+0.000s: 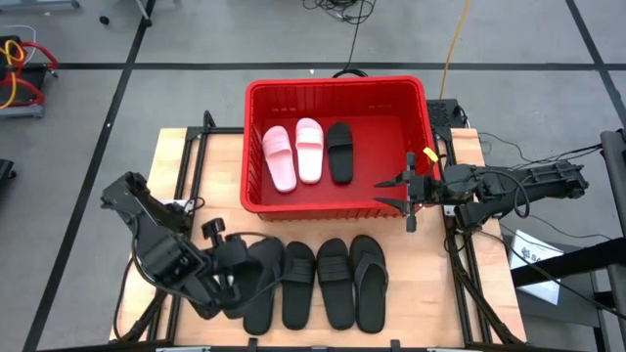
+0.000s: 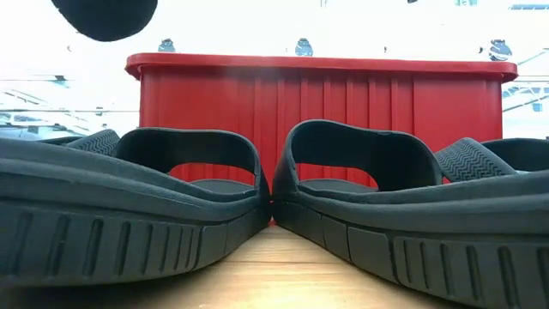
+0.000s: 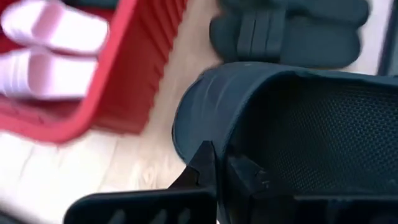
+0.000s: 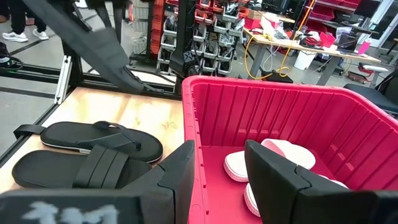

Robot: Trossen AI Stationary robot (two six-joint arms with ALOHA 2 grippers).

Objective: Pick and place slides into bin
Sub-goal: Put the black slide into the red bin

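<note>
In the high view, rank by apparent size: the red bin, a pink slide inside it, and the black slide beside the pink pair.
1. Red bin, by far the largest.
2. Pink slide.
3. Black slide: close to the pink one, looks only slightly shorter, so I would not rank them firmly.

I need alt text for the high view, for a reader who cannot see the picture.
A red bin on a wooden table holds two pink slides and one black slide. Four black slides lie in a row before it, and the left gripper is shut on a fifth, lifted off the table. The right gripper hangs open over the bin's right corner.
</note>
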